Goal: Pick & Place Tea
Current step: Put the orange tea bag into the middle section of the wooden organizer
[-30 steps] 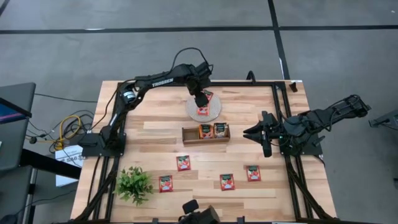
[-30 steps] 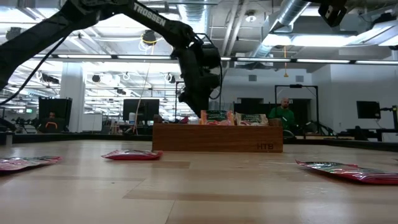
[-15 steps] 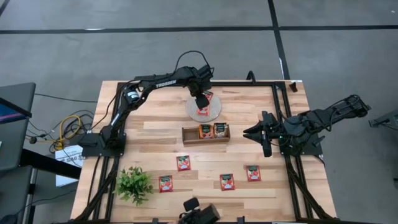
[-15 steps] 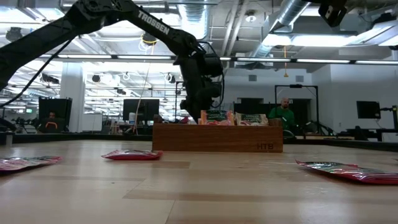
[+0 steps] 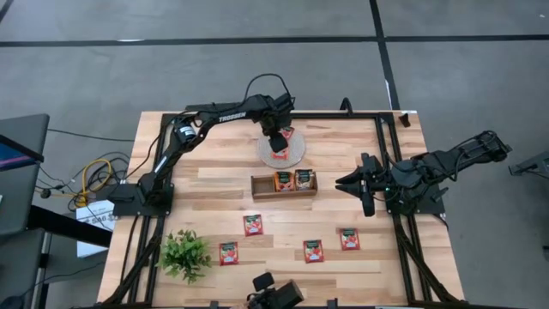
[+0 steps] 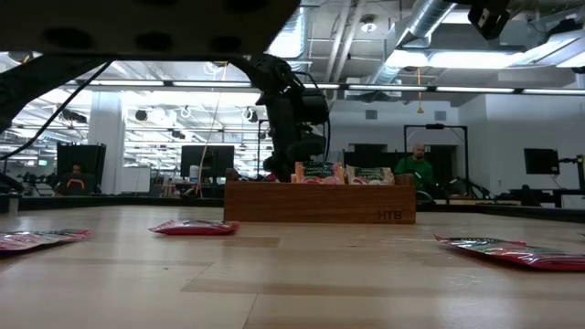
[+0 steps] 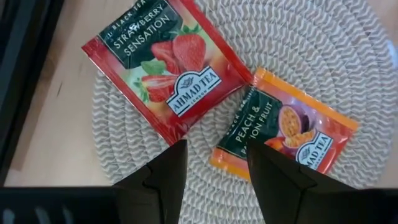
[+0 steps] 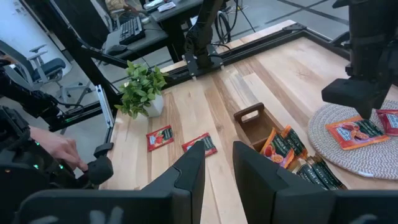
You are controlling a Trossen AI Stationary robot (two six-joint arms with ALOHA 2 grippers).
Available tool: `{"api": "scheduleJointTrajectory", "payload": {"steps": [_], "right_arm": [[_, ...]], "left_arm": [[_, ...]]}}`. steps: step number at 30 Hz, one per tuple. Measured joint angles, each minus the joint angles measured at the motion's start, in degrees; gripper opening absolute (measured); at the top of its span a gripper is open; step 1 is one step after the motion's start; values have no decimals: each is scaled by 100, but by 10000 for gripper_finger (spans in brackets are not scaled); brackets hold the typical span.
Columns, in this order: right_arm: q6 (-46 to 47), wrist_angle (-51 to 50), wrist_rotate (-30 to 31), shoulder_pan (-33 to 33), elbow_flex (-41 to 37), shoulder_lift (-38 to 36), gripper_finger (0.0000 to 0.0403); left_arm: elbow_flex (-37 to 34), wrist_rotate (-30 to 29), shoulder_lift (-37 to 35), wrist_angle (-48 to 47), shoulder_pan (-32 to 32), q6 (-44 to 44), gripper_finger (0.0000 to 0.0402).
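Note:
The tea is small flat sachets. A red strawberry sachet (image 7: pixel 165 68) and an orange peach sachet (image 7: pixel 286 127) lie flat on the round woven mat (image 5: pixel 281 148) near the table's far edge. My left gripper (image 7: pixel 214 149) hangs open just above the mat, its fingers pointing down between the two sachets, close to the orange one's edge. Several more sachets (image 5: pixel 293 180) stand in the wooden tray (image 5: pixel 262 184). Several red ones (image 5: pixel 252 224) lie flat nearer the near edge. My right gripper (image 8: pixel 217 155) waits open at the table's right side.
A small potted plant (image 5: pixel 184 253) stands at the near left corner. The tray sits mid-table between the mat and the loose sachets (image 5: pixel 314 251). Black frame rails (image 5: pixel 390 163) run along the table's sides. People sit at desks in the room beyond.
My left gripper has moved lower over the mat, staying open. The sachets on the mat have kept their places.

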Motion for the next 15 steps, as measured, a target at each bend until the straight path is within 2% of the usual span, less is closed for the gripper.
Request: {"api": "scheduleJointTrajectory", "payload": {"steps": [15], "right_arm": [[-2, -2, -2, 0, 0, 0, 75]], "left_arm": [[0, -9, 1, 128, 0, 8, 158]]}}
